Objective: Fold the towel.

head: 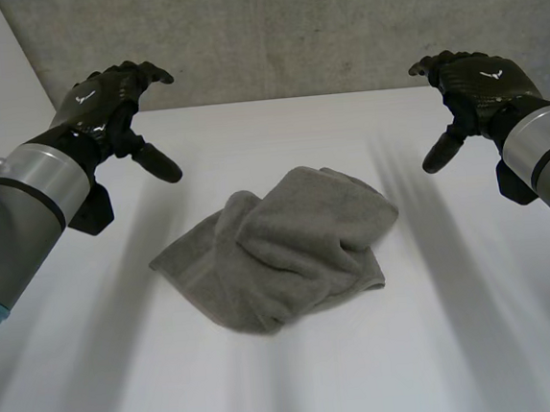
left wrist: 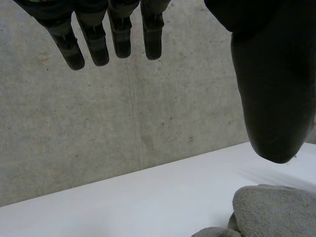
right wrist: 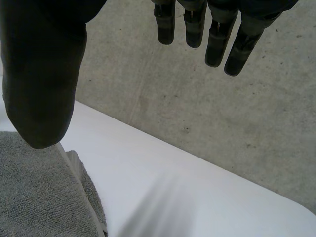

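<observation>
A grey towel (head: 279, 249) lies crumpled in a loose heap at the middle of the white table (head: 441, 346). My left hand (head: 107, 100) hovers above the table to the towel's far left, open, holding nothing. My right hand (head: 476, 82) hovers to the towel's far right, open and empty too. In the left wrist view the fingers (left wrist: 94, 42) and thumb (left wrist: 274, 94) are spread, with a bit of the towel (left wrist: 271, 210) below the thumb. In the right wrist view the thumb (right wrist: 42, 84) hangs over the towel's edge (right wrist: 39, 197), apart from it.
A grey concrete wall (head: 289, 31) runs along the table's far edge. Bare white table surrounds the towel on all sides.
</observation>
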### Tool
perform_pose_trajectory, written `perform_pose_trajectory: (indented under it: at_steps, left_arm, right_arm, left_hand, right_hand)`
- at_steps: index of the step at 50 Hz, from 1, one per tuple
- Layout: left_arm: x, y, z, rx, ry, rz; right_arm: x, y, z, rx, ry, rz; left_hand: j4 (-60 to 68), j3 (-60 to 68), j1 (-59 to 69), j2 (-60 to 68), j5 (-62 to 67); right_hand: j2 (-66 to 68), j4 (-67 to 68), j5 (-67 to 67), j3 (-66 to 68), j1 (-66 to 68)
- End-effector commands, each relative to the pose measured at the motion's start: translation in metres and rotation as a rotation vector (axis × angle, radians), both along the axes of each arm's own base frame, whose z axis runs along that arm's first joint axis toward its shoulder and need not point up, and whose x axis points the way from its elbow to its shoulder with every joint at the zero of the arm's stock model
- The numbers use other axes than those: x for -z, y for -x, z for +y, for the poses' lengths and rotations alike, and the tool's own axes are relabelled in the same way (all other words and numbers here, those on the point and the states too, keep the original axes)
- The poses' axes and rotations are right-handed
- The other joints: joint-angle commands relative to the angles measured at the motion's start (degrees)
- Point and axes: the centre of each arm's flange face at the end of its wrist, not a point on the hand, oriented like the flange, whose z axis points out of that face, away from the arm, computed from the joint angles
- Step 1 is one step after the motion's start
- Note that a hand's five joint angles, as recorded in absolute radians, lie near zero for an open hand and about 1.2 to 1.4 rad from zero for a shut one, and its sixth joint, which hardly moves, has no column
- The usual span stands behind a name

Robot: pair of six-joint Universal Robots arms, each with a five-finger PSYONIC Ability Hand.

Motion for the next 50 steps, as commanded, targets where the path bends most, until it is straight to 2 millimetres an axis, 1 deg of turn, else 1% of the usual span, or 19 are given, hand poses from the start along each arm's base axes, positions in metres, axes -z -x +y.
perform_pose_trajectory:
  at_steps: [1,10,15,18,20,21,23,24,26,31,36,40,41,42,43,44,45,48,50]
  left_arm:
    - [0.002,0.004,-0.004,0.011,0.003,-0.003]
    - [0.022,0.03,-0.026,0.129,-0.014,-0.007]
    - [0.05,0.063,-0.04,0.278,-0.044,-0.018]
    - [0.059,0.069,-0.045,0.302,-0.047,-0.027]
    - [0.076,0.078,-0.051,0.336,-0.048,-0.06]
    - [0.076,0.078,-0.051,0.336,-0.048,-0.06]
    - [0.1,0.09,-0.051,0.376,-0.039,-0.125]
    - [0.1,0.091,-0.051,0.376,-0.039,-0.126]
    - [0.119,0.102,-0.05,0.41,-0.002,-0.211]
    - [0.143,0.114,-0.048,0.444,0.033,-0.305]
    - [0.157,0.122,-0.045,0.466,0.031,-0.343]
    - [0.163,0.123,-0.044,0.475,0.009,-0.358]
    - [0.164,0.123,-0.044,0.478,-0.002,-0.364]
    - [0.164,0.122,-0.043,0.475,-0.012,-0.369]
    - [0.164,0.122,-0.043,0.475,-0.012,-0.369]
    - [0.161,0.122,-0.043,0.469,-0.007,-0.373]
    - [0.156,0.122,-0.043,0.453,0.004,-0.377]
    - [0.145,0.12,-0.043,0.427,0.023,-0.382]
    - [0.119,0.113,-0.042,0.356,0.073,-0.406]
  right_arm:
    - [0.002,-0.002,-0.005,-0.01,0.012,0.025]
    - [0.027,-0.01,-0.017,-0.064,0.001,0.166]
    - [0.054,-0.019,-0.029,-0.112,-0.062,0.159]
    - [0.067,-0.023,-0.036,-0.127,-0.104,0.127]
    - [0.074,-0.026,-0.039,-0.136,-0.124,0.113]
    - [0.074,-0.026,-0.039,-0.136,-0.124,0.113]
    - [0.092,-0.036,-0.042,-0.161,-0.163,0.104]
    - [0.092,-0.036,-0.042,-0.161,-0.163,0.104]
    - [0.111,-0.044,-0.042,-0.181,-0.199,0.112]
    - [0.133,-0.049,-0.043,-0.19,-0.245,0.125]
    - [0.149,-0.052,-0.04,-0.199,-0.276,0.143]
    - [0.153,-0.054,-0.038,-0.212,-0.284,0.148]
    - [0.152,-0.054,-0.038,-0.21,-0.284,0.152]
    - [0.149,-0.054,-0.036,-0.22,-0.28,0.148]
    - [0.149,-0.054,-0.036,-0.221,-0.28,0.148]
    - [0.145,-0.055,-0.036,-0.223,-0.269,0.143]
    - [0.137,-0.054,-0.037,-0.222,-0.243,0.137]
    - [0.124,-0.054,-0.037,-0.231,-0.211,0.128]
    - [0.09,-0.056,-0.036,-0.27,-0.122,0.095]
  left_hand:
    - [-3.1,-2.7,-3.0,-2.6,-2.4]
    - [-3.1,-2.7,0.4,0.7,1.0]
    - [-3.1,-2.7,0.2,0.6,0.8]
    - [-3.1,-2.7,0.2,0.6,0.8]
    - [-3.1,-2.7,0.2,0.6,0.8]
    - [-3.1,-2.7,0.2,0.6,0.8]
    - [-3.1,-2.7,0.2,0.6,0.8]
    - [-3.1,-2.7,0.2,0.6,0.8]
    - [-3.1,-2.7,0.1,0.4,0.7]
    - [-3.1,-2.7,0.1,0.4,0.7]
    - [-3.1,-2.7,0.4,0.7,1.0]
    - [-3.1,-2.7,7.8,8.1,8.4]
    - [-3.1,-2.7,17.4,17.8,18.1]
    - [-3.1,-2.7,29.0,29.4,29.7]
    - [-3.1,-2.7,29.2,29.5,29.8]
    - [-3.1,-2.7,42.8,43.2,43.4]
    - [-3.1,-2.7,54.1,54.4,54.7]
    - [-3.1,-2.7,62.6,63.0,63.3]
    - [-3.1,-2.7,66.5,66.8,67.1]
  right_hand:
    - [-3.8,-4.3,-3.4,-2.6,-3.1]
    - [-3.8,-4.3,-3.4,-2.6,-3.1]
    - [-3.8,-4.3,-3.4,-2.6,-3.1]
    - [-3.8,-4.3,-3.4,-2.6,-3.1]
    - [-3.8,-4.3,-3.4,-2.6,-3.1]
    - [-3.8,-4.3,-3.4,-2.6,-3.1]
    - [-3.8,-4.3,-3.4,-2.6,-3.1]
    - [-3.8,-4.3,-3.4,-2.6,-3.1]
    - [-3.8,-4.3,-3.4,-2.6,-3.1]
    - [-3.8,-4.3,-3.4,-2.6,-3.1]
    - [-3.8,-4.3,-3.4,-2.6,-3.1]
    - [-3.8,-4.3,-3.4,-2.6,-3.1]
    - [1.5,-4.3,2.0,-2.6,2.2]
    - [16.6,-4.3,17.1,-2.6,17.3]
    - [16.8,-4.3,17.2,-2.6,17.5]
    - [30.4,-4.3,30.9,-2.6,31.1]
    - [41.2,-4.3,41.7,-2.6,41.9]
    - [49.1,-4.3,49.5,-2.6,49.8]
    - [61.0,-4.3,61.4,-2.6,61.6]
